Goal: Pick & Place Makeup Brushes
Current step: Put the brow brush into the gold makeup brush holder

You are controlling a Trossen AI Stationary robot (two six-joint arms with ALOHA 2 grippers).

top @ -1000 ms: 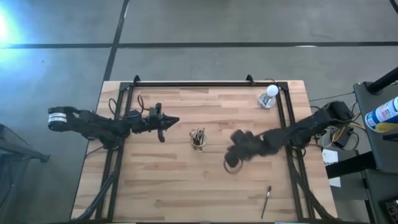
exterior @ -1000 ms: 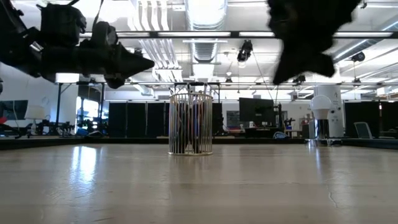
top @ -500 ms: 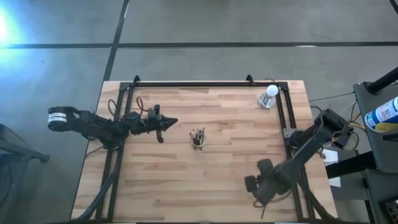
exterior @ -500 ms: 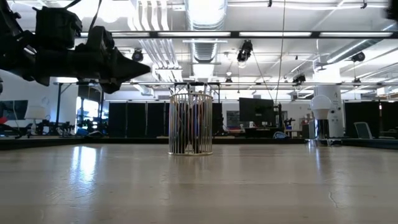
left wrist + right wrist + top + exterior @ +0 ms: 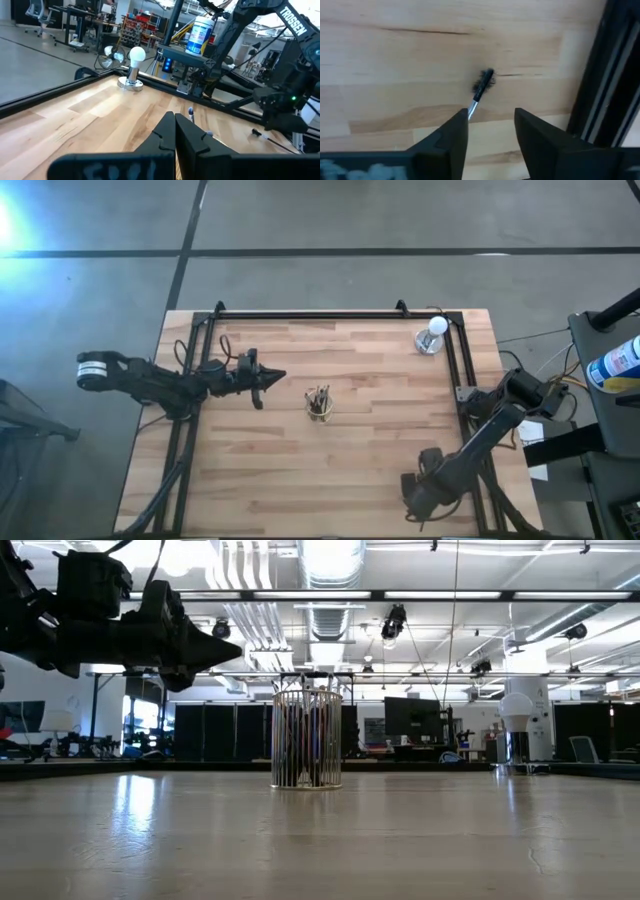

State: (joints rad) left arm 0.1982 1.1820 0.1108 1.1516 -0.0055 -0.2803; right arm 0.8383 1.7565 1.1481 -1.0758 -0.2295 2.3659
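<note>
1. The right gripper has its two dark fingers spread apart, nothing between them, poised above a single makeup brush lying flat on the wooden table (bristle end dark and fuzzy, ferrule pale), close to the black frame rail at the table's near right corner.
2. The left gripper hangs over the left half of the table, its fingers pressed together and empty.
3. The other makeup brushes stand upright in a wire cup near the table's middle.
4. A white round-topped object sits at the far right corner.
</note>
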